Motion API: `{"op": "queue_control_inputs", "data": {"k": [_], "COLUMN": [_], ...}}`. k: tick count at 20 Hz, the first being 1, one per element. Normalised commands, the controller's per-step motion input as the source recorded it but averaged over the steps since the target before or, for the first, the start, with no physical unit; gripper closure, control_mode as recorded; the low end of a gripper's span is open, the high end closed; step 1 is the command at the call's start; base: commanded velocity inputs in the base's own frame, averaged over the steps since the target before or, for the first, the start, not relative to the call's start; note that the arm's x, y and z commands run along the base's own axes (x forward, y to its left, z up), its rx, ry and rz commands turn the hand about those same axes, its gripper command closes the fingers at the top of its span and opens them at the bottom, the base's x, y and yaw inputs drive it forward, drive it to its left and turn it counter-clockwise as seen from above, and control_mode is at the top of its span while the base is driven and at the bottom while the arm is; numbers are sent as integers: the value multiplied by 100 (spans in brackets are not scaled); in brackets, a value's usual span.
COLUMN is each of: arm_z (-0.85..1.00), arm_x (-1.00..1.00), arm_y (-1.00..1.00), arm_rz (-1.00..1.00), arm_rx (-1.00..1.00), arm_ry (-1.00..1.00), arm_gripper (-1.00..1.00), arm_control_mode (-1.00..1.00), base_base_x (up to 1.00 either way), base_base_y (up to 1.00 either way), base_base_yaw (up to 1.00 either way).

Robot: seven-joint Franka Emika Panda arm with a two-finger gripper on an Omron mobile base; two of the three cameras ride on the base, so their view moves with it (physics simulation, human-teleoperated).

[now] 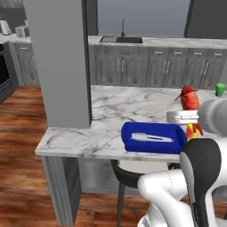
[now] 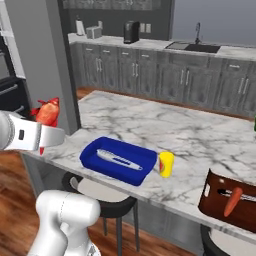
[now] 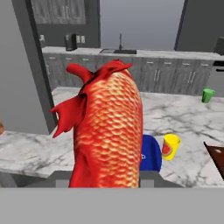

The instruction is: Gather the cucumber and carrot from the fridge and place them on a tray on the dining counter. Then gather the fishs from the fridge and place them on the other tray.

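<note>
On the counter [image 2: 200, 135], the blue tray [image 2: 90, 150] holds silver tongs [image 2: 118, 159]; the gripper [image 1: 188, 116] clamps the red fish [image 3: 107, 127], not yet delivered. A carrot [image 2: 232, 201] lies in the brown tray [image 2: 215, 200].

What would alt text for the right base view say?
A white robot arm's claw holds a red-orange fish beside a marble counter. On the counter, a blue tray holds silver tongs, beside a yellow cup and a brown tray with a carrot.
</note>
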Motion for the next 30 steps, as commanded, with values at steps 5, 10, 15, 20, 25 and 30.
{"op": "queue_control_inputs", "data": {"k": [5,10,15,20,25,30], "arm_z": [0,-3,-30,-61,-63,-45], "arm_x": [0,67,100,66,37,22], "arm_y": [0,-15,-6,0,0,0], "arm_rz": [0,-7,-2,0,1,2], "arm_rx": [0,11,15,5,0,0], "arm_ry": [0,14,34,20,9,8], "arm_gripper": [100,100,100,100,100,100], "arm_control_mode": [100,-100,-100,-100,-100,-100], "base_base_x": [62,14,0,0,0,0], "base_base_y": [0,0,0,0,0,0], "base_base_yaw": [-22,-3,0,0,0,0]}}
